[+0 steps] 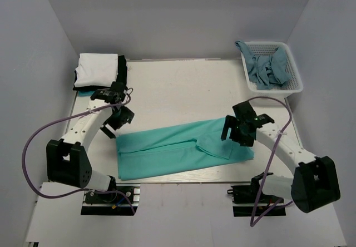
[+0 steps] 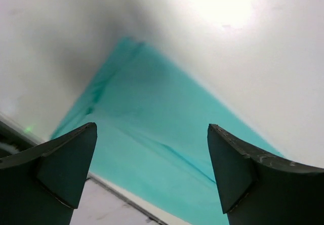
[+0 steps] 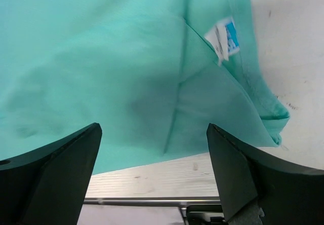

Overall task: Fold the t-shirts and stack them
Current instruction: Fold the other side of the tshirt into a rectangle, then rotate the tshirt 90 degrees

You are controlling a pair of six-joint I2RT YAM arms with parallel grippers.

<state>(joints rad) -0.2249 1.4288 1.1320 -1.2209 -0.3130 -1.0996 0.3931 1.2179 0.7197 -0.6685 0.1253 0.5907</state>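
Note:
A turquoise-green t-shirt (image 1: 178, 148) lies folded into a long strip across the near part of the table; it covers part of the left wrist view (image 2: 152, 134) and fills the right wrist view (image 3: 116, 68), where its small neck label (image 3: 224, 37) shows. A stack of folded shirts, white (image 1: 95, 69) on black (image 1: 122, 69), with a teal edge below, sits at the far left. My left gripper (image 1: 121, 113) is open and empty above the strip's left end. My right gripper (image 1: 238, 134) is open and empty above the strip's right end.
A white plastic lattice basket (image 1: 295, 80) at the far right holds crumpled grey-blue cloth (image 1: 268, 69). The table's front edge (image 3: 152, 200) runs just below the shirt. Purple cables loop beside both arms.

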